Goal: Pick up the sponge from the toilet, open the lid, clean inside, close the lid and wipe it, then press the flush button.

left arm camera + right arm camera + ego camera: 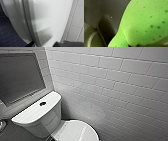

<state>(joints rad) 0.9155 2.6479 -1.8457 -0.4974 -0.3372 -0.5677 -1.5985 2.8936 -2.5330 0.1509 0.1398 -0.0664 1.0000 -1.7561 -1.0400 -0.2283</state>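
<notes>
Whether the right pincer is spread or pinching cannot be told. Its wrist view looks from very close onto the sponge (144, 25), bright green and pitted with small darker pores, with a rounded, wavy edge. Behind the sponge lies a dark grey background with a darker rounded shape and a pale curved rim (90, 37) to one side; what these are cannot be told.

The left pincer's state cannot be told either. Its wrist view runs along the glossy white toilet (50, 18), where layered edges curve side by side. Dark blue floor tiles (7, 32) lie on one side and white wall tiles (77, 18) on the other.

In the head view the tank stands at lower left, with the flush button (42, 103), small, dark and round, in the middle of its flat top. In front of the tank the lid (75, 130) lies down over the bowl. White brick-pattern tiles cover the wall (120, 84) to the right, and a dark framed panel (20, 74) hangs above the tank.
</notes>
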